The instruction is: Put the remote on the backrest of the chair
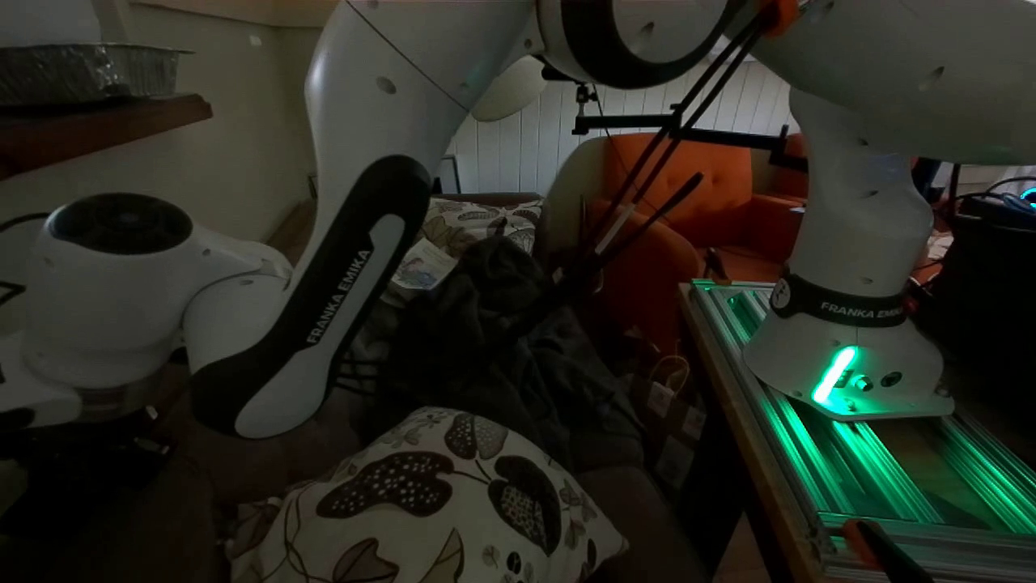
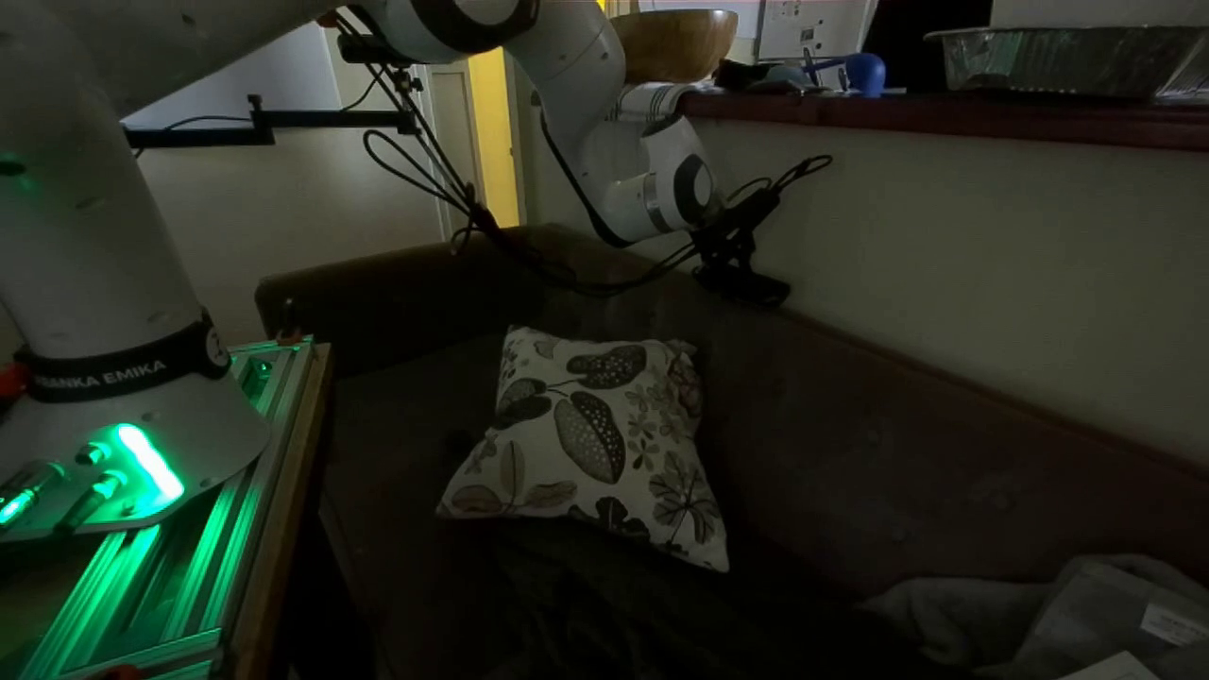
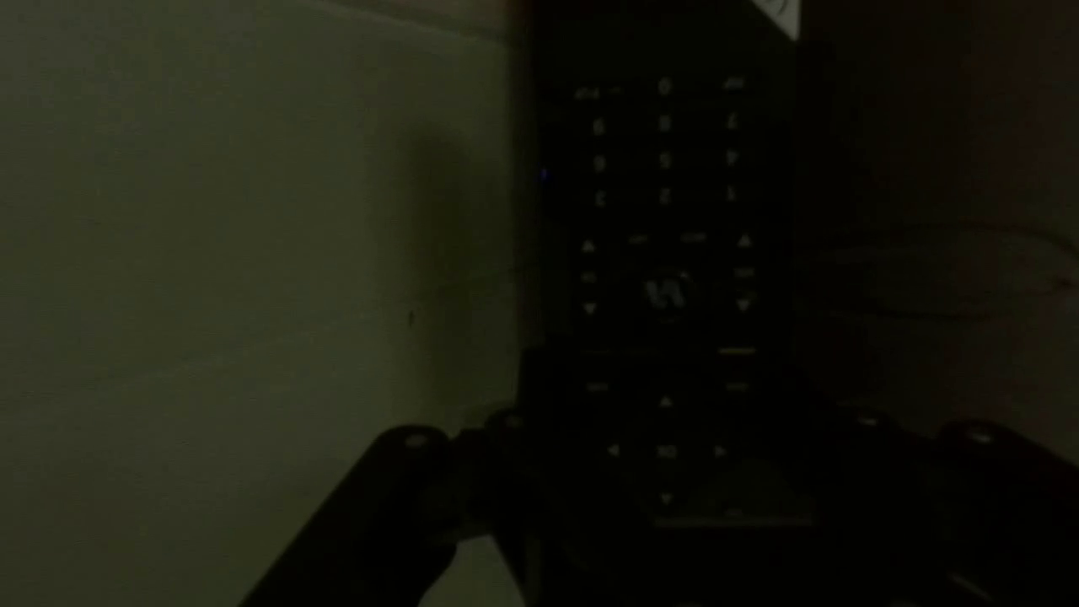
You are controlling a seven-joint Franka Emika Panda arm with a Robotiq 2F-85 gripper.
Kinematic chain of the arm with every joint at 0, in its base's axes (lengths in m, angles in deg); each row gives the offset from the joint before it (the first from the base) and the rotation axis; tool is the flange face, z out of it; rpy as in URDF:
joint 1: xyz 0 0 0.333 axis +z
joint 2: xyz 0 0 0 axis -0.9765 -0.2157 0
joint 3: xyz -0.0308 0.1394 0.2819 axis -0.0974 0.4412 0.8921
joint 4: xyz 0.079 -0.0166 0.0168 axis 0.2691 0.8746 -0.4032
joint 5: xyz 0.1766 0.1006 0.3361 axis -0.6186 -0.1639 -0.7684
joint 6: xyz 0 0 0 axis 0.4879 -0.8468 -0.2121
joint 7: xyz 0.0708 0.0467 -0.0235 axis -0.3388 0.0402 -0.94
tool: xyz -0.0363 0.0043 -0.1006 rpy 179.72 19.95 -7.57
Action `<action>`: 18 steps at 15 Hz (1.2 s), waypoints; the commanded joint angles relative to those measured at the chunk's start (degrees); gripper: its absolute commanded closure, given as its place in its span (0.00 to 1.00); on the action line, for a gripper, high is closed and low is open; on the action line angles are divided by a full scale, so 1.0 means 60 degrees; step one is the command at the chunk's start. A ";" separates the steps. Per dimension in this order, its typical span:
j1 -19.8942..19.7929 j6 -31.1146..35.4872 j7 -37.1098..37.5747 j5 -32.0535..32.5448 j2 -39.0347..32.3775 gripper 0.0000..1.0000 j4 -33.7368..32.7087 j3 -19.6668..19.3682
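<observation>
The remote (image 3: 666, 219) is black with pale button marks and fills the middle of the wrist view. My gripper (image 3: 672, 396) is very dark there; its fingers lie against both long sides of the remote and look shut on it. In an exterior view the gripper (image 2: 739, 269) is above the top edge of the chair's backrest, close to the wall. The chair is the wide brown sofa with a tall padded backrest (image 2: 888, 453). In an exterior view the gripper (image 1: 89, 478) is a dark shape at the lower left. Whether the remote touches the backrest cannot be told.
A patterned cushion (image 2: 586, 444) lies on the sofa seat, and it also shows in an exterior view (image 1: 437, 502). A pale wall (image 2: 945, 264) rises behind the backrest. A red-brown shelf (image 2: 907, 118) holds a foil tray (image 2: 1067, 66) and a wooden bowl (image 2: 675, 42). Dark blankets lie on the seat.
</observation>
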 commanded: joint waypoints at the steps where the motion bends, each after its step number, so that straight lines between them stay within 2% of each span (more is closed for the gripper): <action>1: -0.0305 0.0127 -0.0267 0.0095 -0.0436 0.64 -0.0577 0.0460; 3: -0.0413 0.0090 -0.0453 0.0098 -0.0461 0.64 -0.0596 0.0623; 4: -0.0496 0.0072 -0.0579 0.0079 -0.0456 0.28 -0.0582 0.0748; 5: -0.0518 0.0074 -0.0613 0.0081 -0.0434 0.14 -0.0574 0.0761; 7: -0.0606 0.0013 -0.0768 0.0062 -0.0328 0.05 -0.0496 0.0885; 9: -0.0710 -0.0063 -0.0961 0.0032 -0.0117 0.00 -0.0253 0.1076; 18: -0.0739 -0.0392 -0.0605 -0.0037 0.0984 0.00 0.1205 0.1004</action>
